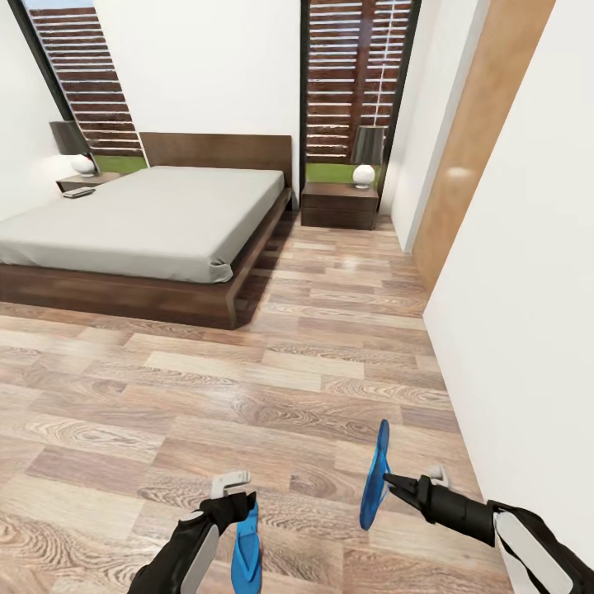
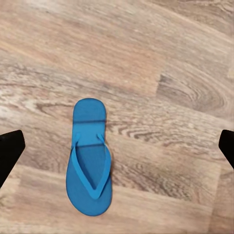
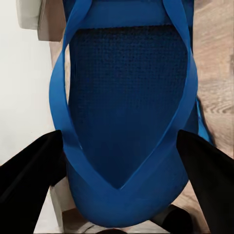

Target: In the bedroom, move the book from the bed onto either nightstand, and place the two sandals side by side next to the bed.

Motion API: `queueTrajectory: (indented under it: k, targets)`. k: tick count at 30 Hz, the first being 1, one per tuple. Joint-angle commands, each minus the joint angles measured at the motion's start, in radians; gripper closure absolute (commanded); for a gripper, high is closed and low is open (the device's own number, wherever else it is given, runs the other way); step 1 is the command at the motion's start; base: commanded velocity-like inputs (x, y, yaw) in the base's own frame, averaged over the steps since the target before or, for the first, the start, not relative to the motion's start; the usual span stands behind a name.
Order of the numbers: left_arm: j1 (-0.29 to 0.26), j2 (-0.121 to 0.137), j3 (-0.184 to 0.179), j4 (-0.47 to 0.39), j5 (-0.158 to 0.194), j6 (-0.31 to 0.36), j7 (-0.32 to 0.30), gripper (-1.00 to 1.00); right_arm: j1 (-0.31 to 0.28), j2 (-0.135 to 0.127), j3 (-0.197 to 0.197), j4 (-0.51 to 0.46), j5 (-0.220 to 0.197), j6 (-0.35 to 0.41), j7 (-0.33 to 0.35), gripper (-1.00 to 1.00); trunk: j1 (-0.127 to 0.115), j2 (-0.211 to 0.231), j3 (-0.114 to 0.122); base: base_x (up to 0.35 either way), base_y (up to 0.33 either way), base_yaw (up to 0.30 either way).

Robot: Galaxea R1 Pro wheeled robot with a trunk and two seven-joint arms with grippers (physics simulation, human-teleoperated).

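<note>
Your right end effector (image 1: 389,481) is clamping one blue sandal (image 1: 374,476) on edge. Your left end effector's (image 1: 233,495) fingers are spreading above the other sandal (image 2: 89,157) on the floor (image 1: 247,396); its toe end is running off the head view's lower edge.

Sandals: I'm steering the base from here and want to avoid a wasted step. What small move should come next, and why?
Probably roll back slightly, to line up the open left gripper with the sandal on the floor. The right gripper holds one sandal on edge; the other sandal lies flat on the floor below the left gripper's wide-spread fingers. The book already rests on the far nightstand, and bare planks separate you from the bed.
</note>
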Motion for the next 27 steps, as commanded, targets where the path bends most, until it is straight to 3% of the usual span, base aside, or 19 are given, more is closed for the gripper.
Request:
queueTrajectory:
  k: [1, 6, 18, 25, 27]
  targets:
    - [0.0, 0.001, -0.004, -0.003, 0.01, 0.006, 0.008, -1.0, -0.001, -0.002, 0.002, 0.002, -0.008, 0.01, 0.008, 1.0, 0.0, 0.0, -0.001, 0.0, 0.0, 0.0]
    - [0.0, 0.0, -0.004, -0.007, 0.01, 0.01, 0.011, -1.0, -0.001, -0.002, -0.003, 0.007, -0.009, 0.018, 0.02, 1.0, 0.0, 0.0, -0.001, 0.0, 0.0, 0.0]
    - [0.0, -0.001, -0.004, -0.008, 0.01, 0.011, 0.011, -1.0, -0.001, 0.0, -0.004, 0.007, -0.009, 0.01, 0.017, 1.0, 0.046, -0.084, -0.038, 0.0, 0.0, 0.0]
    - [0.0, -0.002, -0.004, -0.007, 0.01, 0.011, 0.011, -1.0, -0.001, 0.01, -0.004, 0.041, -0.005, -0.09, 0.009, 1.0, 0.073, -0.133, -0.06, 0.0, 0.0, 0.0]
    - [0.0, -0.002, -0.005, -0.007, 0.01, 0.011, 0.011, -1.0, 0.0, 0.01, -0.028, 0.044, -0.009, -0.097, 0.011, 1.0, 0.08, -0.147, -0.067, 0.0, 0.0, 0.0]
